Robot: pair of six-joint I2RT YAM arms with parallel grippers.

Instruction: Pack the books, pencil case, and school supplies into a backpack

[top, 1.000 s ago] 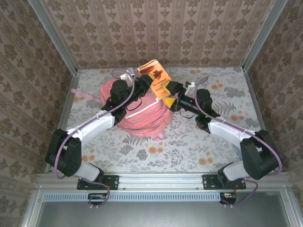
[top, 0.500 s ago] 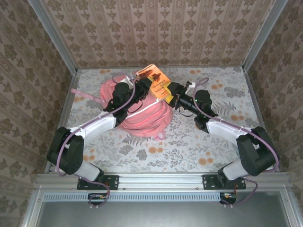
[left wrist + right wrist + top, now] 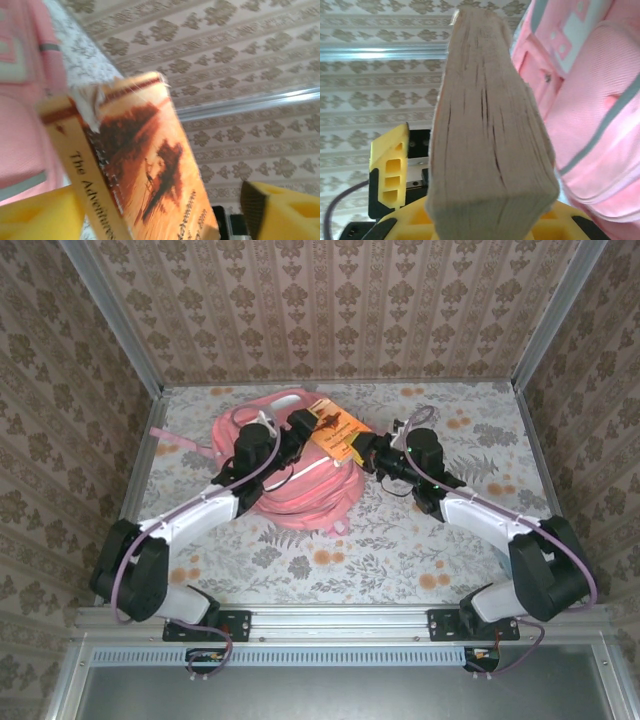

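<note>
Passing the book to the right claw is the step in hand.

Top view: right claw (image 3: 360,447) pinches the orange-brown paperback book with a dark cover picture (image 3: 335,430). Left claw (image 3: 303,430) is just beside it, and the large pink fabric backpack (image 3: 300,490) lies under both.

Left wrist: left claw is spread wide, with the book between its yellow fingers (image 3: 35,220) and a clear gap to the right one.

Right wrist: right claw is clamped on the book's lower edge, with the backpack to the claw's right.

Next move, my read: carry the book clear of the backpack, then lower it to the table. The left claw is free.
</note>
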